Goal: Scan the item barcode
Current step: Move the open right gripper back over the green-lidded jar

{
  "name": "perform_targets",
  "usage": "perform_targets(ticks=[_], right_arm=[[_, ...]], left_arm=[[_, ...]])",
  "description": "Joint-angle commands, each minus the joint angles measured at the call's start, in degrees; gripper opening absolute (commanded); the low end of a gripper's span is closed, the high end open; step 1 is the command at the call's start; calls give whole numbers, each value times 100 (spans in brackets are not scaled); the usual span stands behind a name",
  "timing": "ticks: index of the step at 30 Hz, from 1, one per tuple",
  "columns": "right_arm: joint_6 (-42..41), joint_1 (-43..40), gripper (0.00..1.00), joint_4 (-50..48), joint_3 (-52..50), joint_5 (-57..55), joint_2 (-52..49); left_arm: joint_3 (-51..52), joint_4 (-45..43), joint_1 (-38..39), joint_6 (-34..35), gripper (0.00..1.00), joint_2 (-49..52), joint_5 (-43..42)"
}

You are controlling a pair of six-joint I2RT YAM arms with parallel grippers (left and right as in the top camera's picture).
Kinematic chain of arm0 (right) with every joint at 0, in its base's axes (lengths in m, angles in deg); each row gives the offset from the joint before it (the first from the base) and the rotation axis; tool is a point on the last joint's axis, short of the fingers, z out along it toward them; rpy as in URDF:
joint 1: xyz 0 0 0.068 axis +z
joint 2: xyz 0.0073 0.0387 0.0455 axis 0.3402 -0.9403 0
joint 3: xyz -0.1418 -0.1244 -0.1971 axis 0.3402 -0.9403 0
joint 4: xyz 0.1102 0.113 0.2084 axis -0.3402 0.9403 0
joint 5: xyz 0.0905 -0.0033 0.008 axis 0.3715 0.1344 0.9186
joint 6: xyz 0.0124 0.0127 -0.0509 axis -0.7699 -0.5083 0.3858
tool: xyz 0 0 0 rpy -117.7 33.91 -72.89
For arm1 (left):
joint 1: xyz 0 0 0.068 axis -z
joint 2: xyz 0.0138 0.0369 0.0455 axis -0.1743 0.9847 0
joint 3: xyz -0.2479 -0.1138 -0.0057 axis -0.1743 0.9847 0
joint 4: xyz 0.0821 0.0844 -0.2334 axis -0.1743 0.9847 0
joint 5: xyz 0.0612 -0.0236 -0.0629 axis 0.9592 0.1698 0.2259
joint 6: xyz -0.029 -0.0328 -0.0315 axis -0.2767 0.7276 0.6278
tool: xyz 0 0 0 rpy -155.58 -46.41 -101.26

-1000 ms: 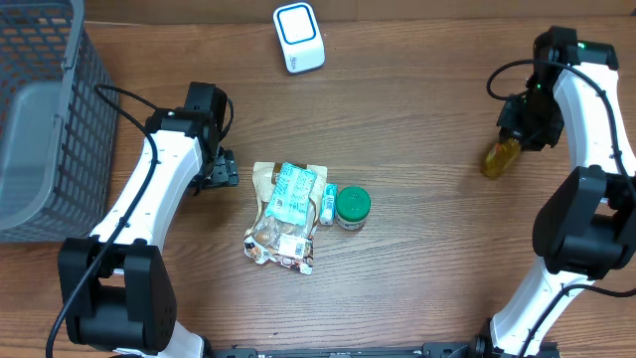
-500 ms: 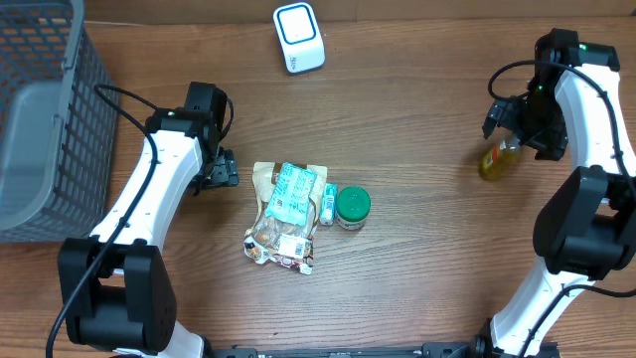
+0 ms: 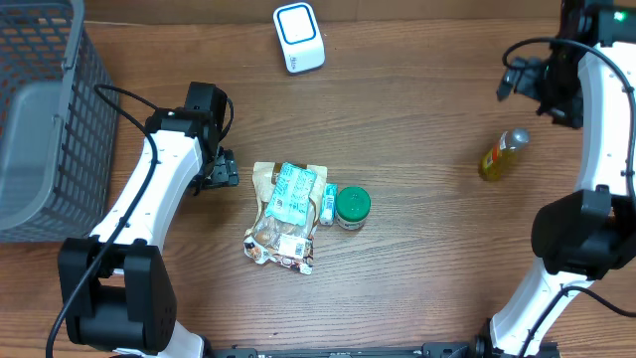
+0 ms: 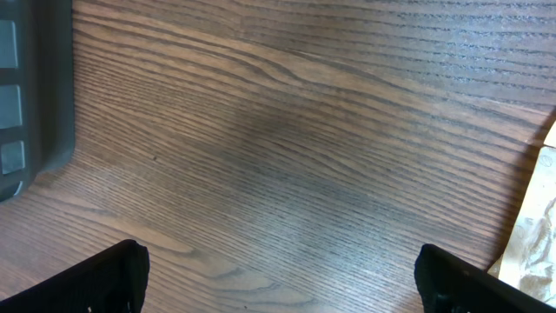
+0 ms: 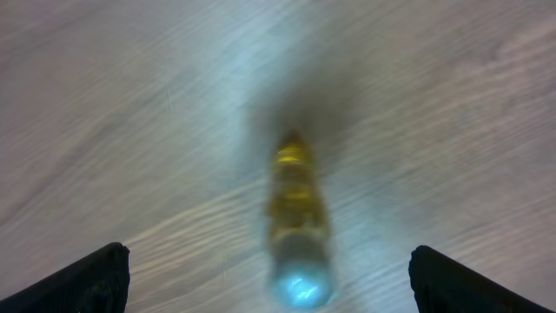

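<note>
A small yellow bottle (image 3: 499, 157) with a pale cap rests on the table at the right, held by nothing. My right gripper (image 3: 535, 80) is open and hangs clear of it, toward the far edge. The right wrist view is blurred and shows the bottle (image 5: 298, 222) cap-first below my right gripper (image 5: 269, 283), apart from both fingers. The white scanner (image 3: 298, 38) lies at the far middle. My left gripper (image 3: 221, 171) is open over bare wood, just left of the snack bags (image 3: 285, 214). Only wood lies under my left gripper (image 4: 280, 276).
A green-lidded jar (image 3: 352, 206) and a small tube (image 3: 327, 202) lie right of the bags. A grey mesh basket (image 3: 40, 119) fills the far left, and its wall (image 4: 35, 87) edges the left wrist view. A bag corner (image 4: 534, 235) shows at that view's right.
My right gripper opened, let go of the yellow bottle and moved up and away toward the far edge. The bottle stayed on the table. The left arm has not moved.
</note>
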Motion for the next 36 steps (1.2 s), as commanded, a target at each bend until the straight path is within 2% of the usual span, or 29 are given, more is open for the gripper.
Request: perform_targets(ticks=[1, 8, 22, 28, 36], right_arm=[[-22, 343, 100, 151, 420, 798, 90], [-7, 1316, 100, 509, 372, 966, 87], [-83, 3248, 100, 400, 361, 977, 48], [-542, 3574, 100, 415, 39, 887, 20], [-758, 3801, 100, -42, -1078, 863, 20]], left_arm=[[-101, -7, -11, 79, 100, -107, 74], [-101, -7, -11, 79, 100, -107, 74], [-101, -7, -9, 79, 100, -107, 74], [-101, -7, -11, 79, 99, -107, 74], [-101, -7, -11, 76, 100, -107, 74]])
